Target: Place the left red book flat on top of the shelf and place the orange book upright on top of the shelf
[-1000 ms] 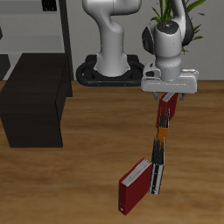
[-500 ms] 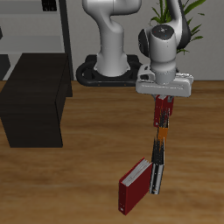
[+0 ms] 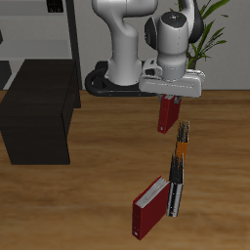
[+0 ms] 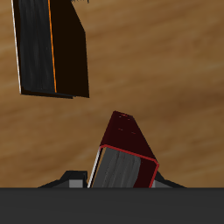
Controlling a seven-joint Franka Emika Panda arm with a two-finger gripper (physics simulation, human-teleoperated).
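The left red book (image 3: 168, 114) hangs in the air under the tool (image 3: 171, 95), which is closed on its upper end; the book is above the tabletop (image 3: 88, 195) and does not touch it. In the wrist view this book (image 4: 124, 156) shows its white page edges. The orange book (image 3: 180, 146) stands on the tabletop nearer the front edge, with thin dark books just beside it. Another red book (image 3: 148, 207) stands near the front edge. The shelf (image 3: 39, 107) is well apart, its flat top bare.
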